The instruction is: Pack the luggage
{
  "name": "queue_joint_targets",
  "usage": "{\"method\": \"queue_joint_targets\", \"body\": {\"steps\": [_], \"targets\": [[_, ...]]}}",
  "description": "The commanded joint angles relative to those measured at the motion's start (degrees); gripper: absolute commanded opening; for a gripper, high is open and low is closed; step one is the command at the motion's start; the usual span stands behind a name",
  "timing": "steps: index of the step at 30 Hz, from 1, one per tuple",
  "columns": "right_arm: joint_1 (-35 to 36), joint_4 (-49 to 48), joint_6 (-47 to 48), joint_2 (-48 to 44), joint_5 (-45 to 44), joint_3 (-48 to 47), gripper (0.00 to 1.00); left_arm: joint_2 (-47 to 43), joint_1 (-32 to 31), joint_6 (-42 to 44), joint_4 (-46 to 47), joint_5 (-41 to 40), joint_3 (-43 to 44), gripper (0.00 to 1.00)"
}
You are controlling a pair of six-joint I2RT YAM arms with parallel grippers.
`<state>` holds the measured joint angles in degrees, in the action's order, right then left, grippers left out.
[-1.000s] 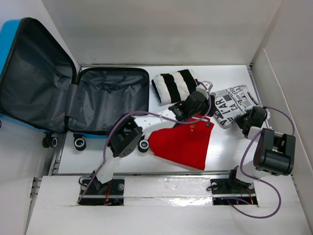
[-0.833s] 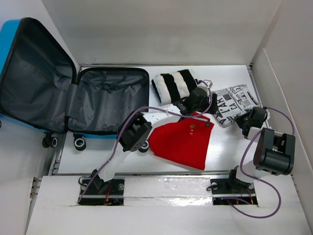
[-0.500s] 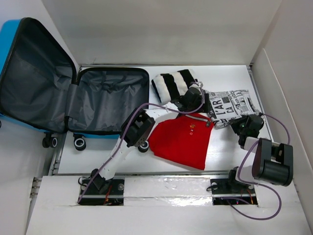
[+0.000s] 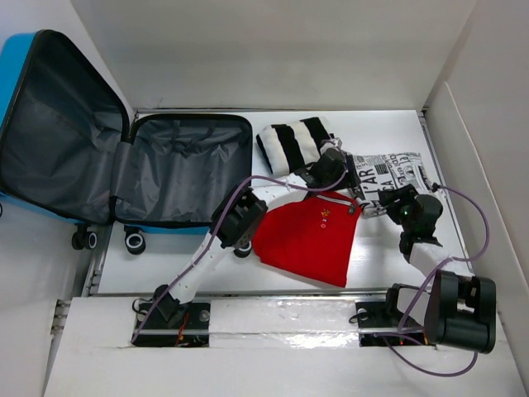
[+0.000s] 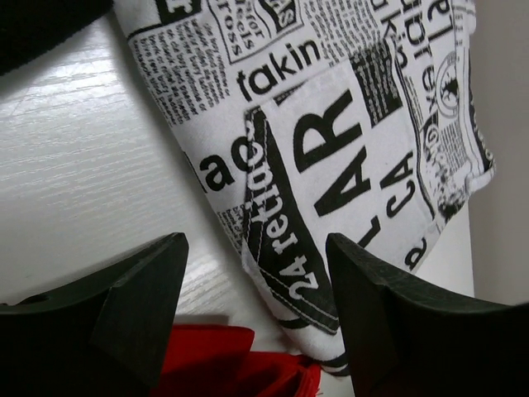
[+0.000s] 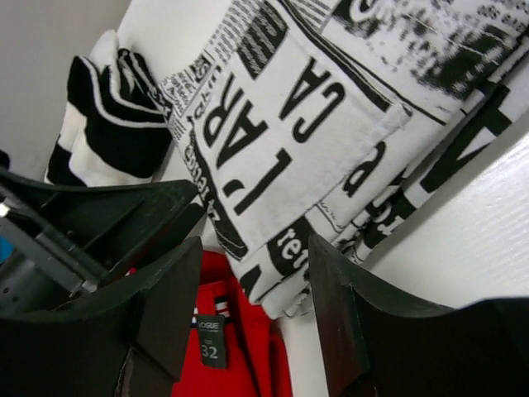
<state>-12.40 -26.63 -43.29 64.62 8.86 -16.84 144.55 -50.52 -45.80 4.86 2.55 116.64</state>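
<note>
The luggage lies open at the left, blue shell outside and grey lining inside, with nothing in it. A red shirt lies flat mid-table, a newsprint-patterned garment beyond its right corner. My left gripper hovers open at that garment's left edge; its wrist view shows the open gripper over the printed cloth and the shirt's red collar. My right gripper stands open at the garment's near edge; in the right wrist view the right gripper straddles the printed hem above the shirt's label.
A black-and-white striped garment lies folded behind the shirt, next to the luggage's open half. The lid leans up against the left wall. White walls close in the table at the back and right.
My right gripper has opened and moved left along the newsprint garment, which shifted left. My left gripper has lowered by the red shirt's collar, at that garment's left edge.
</note>
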Motion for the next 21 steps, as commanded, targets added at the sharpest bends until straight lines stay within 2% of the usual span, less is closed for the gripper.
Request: {"method": "queue_joint_targets", "body": {"steps": [1,7,13,16,21], "targets": [[2.64,0.09,2.24,-4.75,-3.67,0.76,0.6,2.22,-0.01,-4.9,-2.14,-4.19,3.23,0.65],[6.07,5.09,5.4,-13.28,-4.29,-0.21,0.6,5.82,-1.6,-6.67,-7.23,-9.22,10.87,0.63],[7.3,12.91,8.48,-26.55,-2.54,-4.06,0.6,8.99,-2.83,-6.49,-11.45,-12.56,17.47,0.61],[9.41,15.2,9.27,-27.36,-2.53,-6.71,0.59,9.61,-3.44,-6.84,-11.81,-12.48,18.36,0.6],[11.52,12.57,9.62,-25.86,2.2,-10.58,0.59,10.22,-5.11,-8.6,-10.05,-12.56,18.63,0.57]]}}
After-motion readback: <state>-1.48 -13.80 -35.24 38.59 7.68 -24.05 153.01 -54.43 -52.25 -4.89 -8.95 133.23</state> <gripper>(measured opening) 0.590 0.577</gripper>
